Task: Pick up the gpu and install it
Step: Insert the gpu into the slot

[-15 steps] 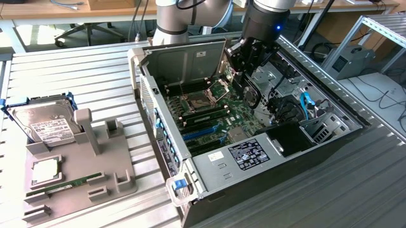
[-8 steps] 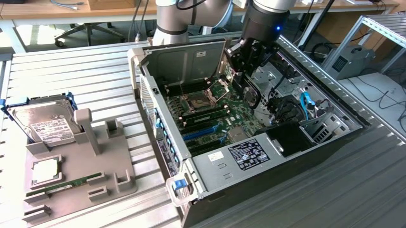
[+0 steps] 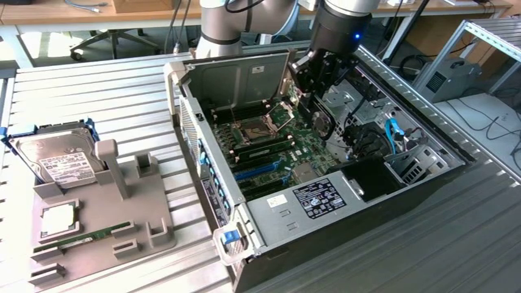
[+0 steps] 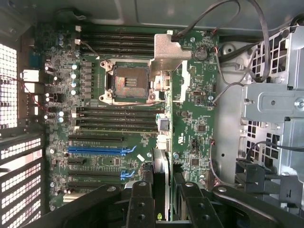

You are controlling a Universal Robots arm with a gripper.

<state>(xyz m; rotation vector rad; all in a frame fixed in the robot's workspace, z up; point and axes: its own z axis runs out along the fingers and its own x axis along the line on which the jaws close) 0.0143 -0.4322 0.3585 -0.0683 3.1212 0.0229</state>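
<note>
Downward claw (image 3: 318, 104) with gpu (image 4: 160, 164) over motherboard (image 4: 190, 118)

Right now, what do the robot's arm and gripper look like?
The arm is made of rounded silver-grey segments; its last section is black with a small blue light. A black cable loops beside it. The gripper is black, with jointed fingers studded with round pins.
</note>
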